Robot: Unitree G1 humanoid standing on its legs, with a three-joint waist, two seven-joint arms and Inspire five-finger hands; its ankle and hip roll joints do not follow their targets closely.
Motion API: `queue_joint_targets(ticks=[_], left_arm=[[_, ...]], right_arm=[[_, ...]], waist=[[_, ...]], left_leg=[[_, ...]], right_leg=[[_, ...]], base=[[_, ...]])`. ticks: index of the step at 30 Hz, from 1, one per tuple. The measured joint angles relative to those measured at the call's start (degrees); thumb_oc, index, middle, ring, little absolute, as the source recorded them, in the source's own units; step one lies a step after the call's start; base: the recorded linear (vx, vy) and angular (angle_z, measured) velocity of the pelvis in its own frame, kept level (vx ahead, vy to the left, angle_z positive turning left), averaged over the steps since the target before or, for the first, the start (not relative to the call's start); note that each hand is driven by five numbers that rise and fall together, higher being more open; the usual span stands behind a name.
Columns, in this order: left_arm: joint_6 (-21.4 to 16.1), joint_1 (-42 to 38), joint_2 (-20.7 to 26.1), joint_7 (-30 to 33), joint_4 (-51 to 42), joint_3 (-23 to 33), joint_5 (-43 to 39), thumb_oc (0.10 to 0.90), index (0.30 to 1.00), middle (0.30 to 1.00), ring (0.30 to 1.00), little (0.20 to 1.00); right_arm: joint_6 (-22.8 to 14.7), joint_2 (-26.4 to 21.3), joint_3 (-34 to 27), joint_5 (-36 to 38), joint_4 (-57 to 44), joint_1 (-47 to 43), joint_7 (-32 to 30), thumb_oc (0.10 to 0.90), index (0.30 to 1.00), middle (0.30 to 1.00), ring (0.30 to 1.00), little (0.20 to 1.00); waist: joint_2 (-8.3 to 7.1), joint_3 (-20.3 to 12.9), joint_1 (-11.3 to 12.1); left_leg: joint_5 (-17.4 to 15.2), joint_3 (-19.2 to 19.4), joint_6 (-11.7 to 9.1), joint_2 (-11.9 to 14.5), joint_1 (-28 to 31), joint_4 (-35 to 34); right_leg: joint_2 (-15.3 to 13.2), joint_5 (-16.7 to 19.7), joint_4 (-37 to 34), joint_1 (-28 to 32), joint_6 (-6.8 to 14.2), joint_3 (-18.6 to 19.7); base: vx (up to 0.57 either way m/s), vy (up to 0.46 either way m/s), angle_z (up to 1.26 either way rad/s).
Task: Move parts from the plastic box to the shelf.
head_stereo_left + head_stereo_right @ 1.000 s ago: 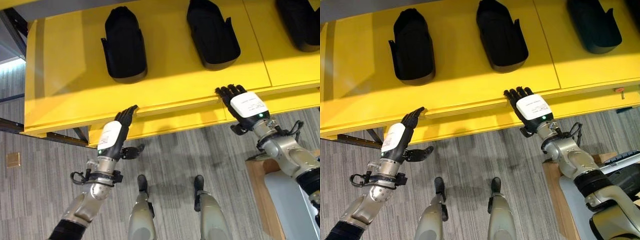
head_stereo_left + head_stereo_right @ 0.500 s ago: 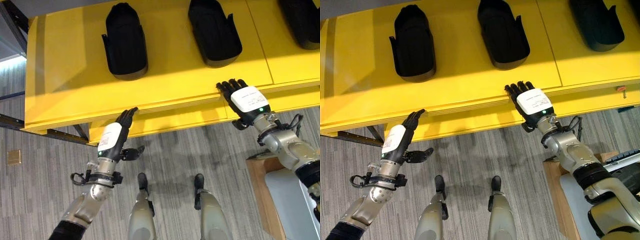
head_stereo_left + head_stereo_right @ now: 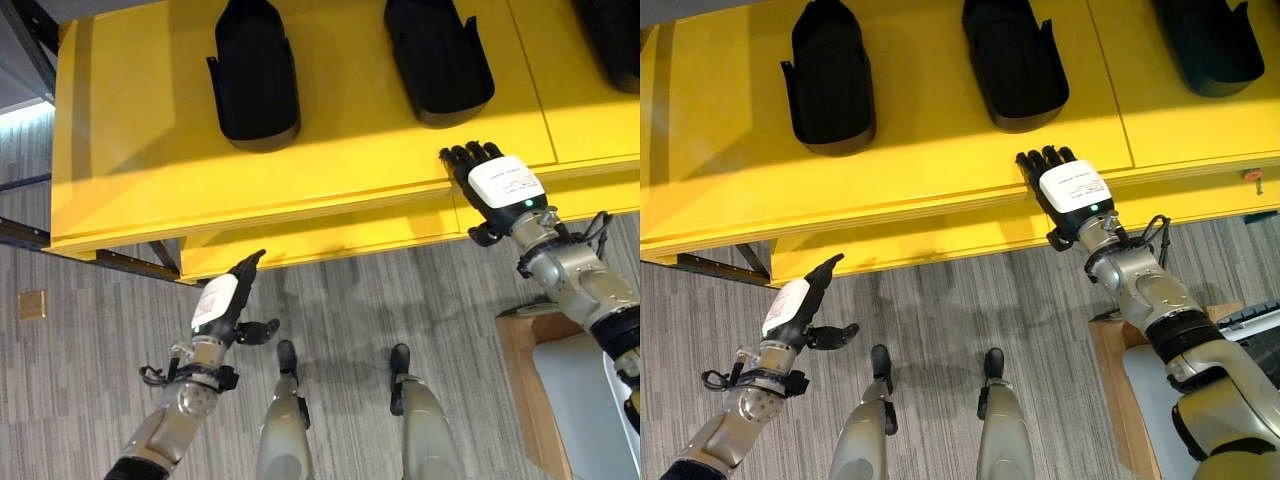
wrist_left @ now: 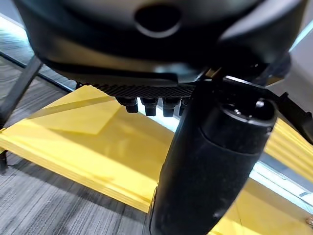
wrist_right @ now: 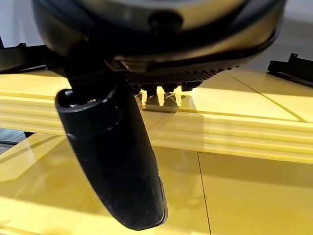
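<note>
Left eye view: three black parts (image 3: 256, 75) seated on yellow shelf (image 3: 130, 150). Right hand (image 3: 497, 190) flat at shelf edge, fingers straight, nothing held; left hand (image 3: 222, 305) below shelf, relaxed, empty. Withdrawal advised clear of edge.

We see a glossy bright yellow shelf (image 3: 330, 170) bearing matte black moulded plastic parts (image 3: 255, 75). The floor is grey carpet with fine streaked stripes (image 3: 90, 360). Each dark hand, left hand (image 3: 222, 305) and right hand (image 3: 500, 190), wears a white patch on its back.
</note>
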Motion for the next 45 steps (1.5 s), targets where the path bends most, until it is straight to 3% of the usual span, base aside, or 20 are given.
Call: queue_joint_targets(ticks=[45], left_arm=[[0.0,-0.7,-0.1,0.0,0.0,0.1,-2.2,0.900,1.000,1.000,1.000,1.000]], right_arm=[[2.4,0.3,1.5,2.9,3.9,-6.6,1.0,0.900,1.000,1.000,1.000,1.000]], waist=[[-0.03,0.0,0.6]], left_leg=[[1.1,-1.6,0.3,-0.7,-2.9,0.0]], right_leg=[[-0.8,-1.4,3.2,-3.1,-0.4,-1.3]], base=[[0.00,0.001,0.01]])
